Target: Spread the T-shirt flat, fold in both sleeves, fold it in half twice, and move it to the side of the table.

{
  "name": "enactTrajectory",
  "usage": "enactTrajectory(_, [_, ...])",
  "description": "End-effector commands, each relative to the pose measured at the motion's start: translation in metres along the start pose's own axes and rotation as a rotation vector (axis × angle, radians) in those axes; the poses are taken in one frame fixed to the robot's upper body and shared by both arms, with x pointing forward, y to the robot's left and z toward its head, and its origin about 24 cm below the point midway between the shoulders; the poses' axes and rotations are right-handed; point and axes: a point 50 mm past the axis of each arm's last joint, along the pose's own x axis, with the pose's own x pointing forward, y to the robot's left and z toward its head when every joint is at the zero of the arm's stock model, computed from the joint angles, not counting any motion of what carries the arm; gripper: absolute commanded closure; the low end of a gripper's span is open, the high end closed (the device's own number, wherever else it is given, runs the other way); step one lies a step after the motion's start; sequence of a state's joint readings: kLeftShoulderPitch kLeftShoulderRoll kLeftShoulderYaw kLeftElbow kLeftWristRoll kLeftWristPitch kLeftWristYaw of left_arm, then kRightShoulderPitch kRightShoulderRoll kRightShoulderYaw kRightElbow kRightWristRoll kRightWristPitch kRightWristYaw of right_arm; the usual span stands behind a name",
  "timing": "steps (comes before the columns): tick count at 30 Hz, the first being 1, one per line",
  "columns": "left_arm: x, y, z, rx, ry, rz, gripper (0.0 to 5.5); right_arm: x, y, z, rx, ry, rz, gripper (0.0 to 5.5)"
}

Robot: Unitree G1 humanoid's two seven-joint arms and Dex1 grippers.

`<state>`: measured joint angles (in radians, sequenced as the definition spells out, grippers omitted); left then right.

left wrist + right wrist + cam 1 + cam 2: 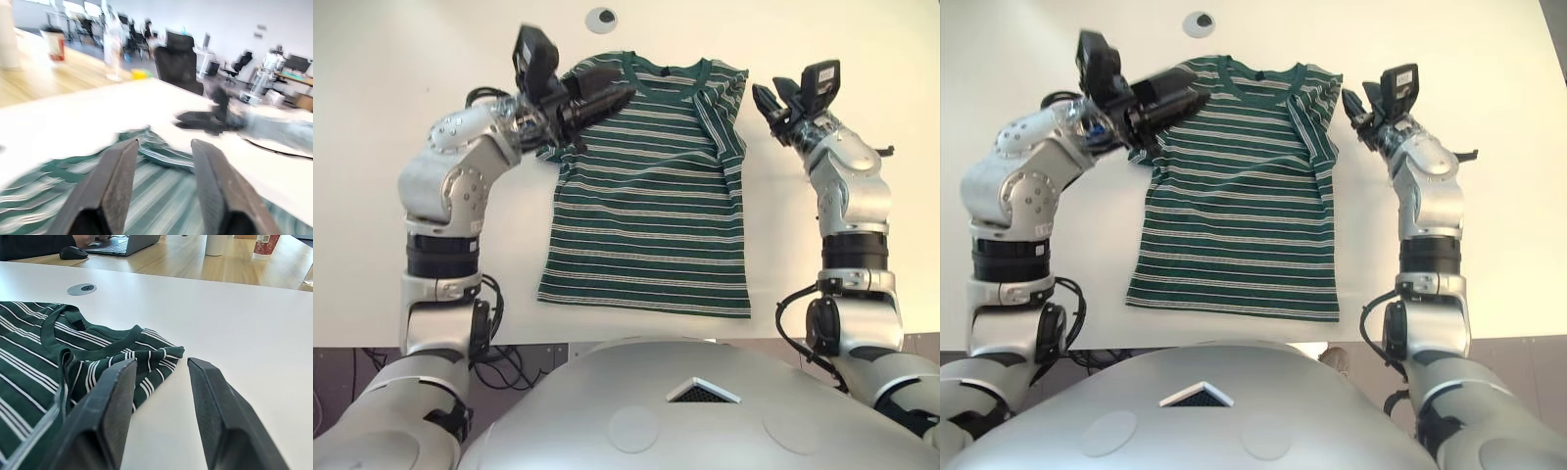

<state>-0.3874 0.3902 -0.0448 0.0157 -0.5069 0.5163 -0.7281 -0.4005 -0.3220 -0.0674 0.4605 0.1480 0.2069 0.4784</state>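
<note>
A dark green T-shirt with white stripes [651, 206] lies on the white table [391, 69], collar away from me. Its right sleeve [724, 108] is folded in over the body. My left gripper [615, 90] hovers open over the shirt's left shoulder near the collar, its fingers [120, 181] apart above the striped cloth [161, 205] with nothing between them. My right gripper [766, 101] stands open just right of the folded right shoulder; in the right wrist view its fingers [110, 401] frame the sleeve edge [156, 362] and bare table.
A round grey cable grommet [601, 19] sits in the table beyond the collar. Bare table [891, 78] stretches to the left and right of the shirt. The table's near edge [636, 340] runs just below the shirt's hem.
</note>
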Motion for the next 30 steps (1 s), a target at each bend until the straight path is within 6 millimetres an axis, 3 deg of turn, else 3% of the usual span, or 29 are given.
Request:
enactTrajectory(1, [0.027,0.021,-0.021,0.149,0.144,0.186,3.57,0.031,0.016,0.002,-0.070,0.025,0.097,3.61])
enactTrajectory(10, [0.066,0.038,-0.078,0.353,0.486,0.327,3.57,0.050,0.030,-0.026,-0.201,0.242,0.143,3.61])
enactTrajectory(15, [0.059,0.046,-0.096,0.367,0.604,0.393,3.57,0.062,0.037,-0.008,-0.279,0.237,0.164,3.61])
enactTrajectory(19, [0.056,0.049,-0.101,0.393,0.640,0.423,3.57,0.062,0.026,0.006,-0.270,0.158,0.125,3.61])
enactTrajectory(22, [0.061,0.047,-0.095,0.352,0.558,0.411,3.57,0.056,0.014,0.028,-0.142,-0.044,0.111,3.61])
enactTrajectory(25, [0.067,0.044,-0.079,0.307,0.390,0.392,3.57,0.035,0.008,0.042,-0.023,-0.232,0.105,3.61])
enactTrajectory(28, [0.071,0.043,-0.054,0.298,0.214,0.406,3.57,-0.008,0.005,0.018,0.119,-0.222,0.023,3.61])
enactTrajectory(30, [0.066,0.041,-0.026,0.275,0.029,0.430,3.57,-0.037,0.018,-0.007,0.277,-0.157,-0.014,3.61])
